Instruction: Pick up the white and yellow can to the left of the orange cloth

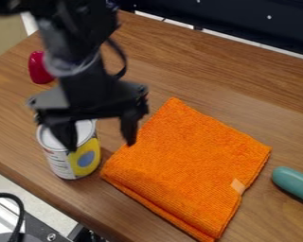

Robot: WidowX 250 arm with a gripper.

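Camera view shows the black claw (101,146) wide open with nothing in its grip, up over the wood table (243,90). One finger is in front of the can (85,159), which stands up just left of the folded orange cloth (185,165). A red thing (38,67) is behind the can, and a blue-green thing (296,184) lies right of the cloth.

The wood-grain worktop (243,90) carries a folded orange cloth (189,165), a can (84,159) just beside its left corner, a red object (38,68) far left, and a rounded teal object (296,183) at the right edge.
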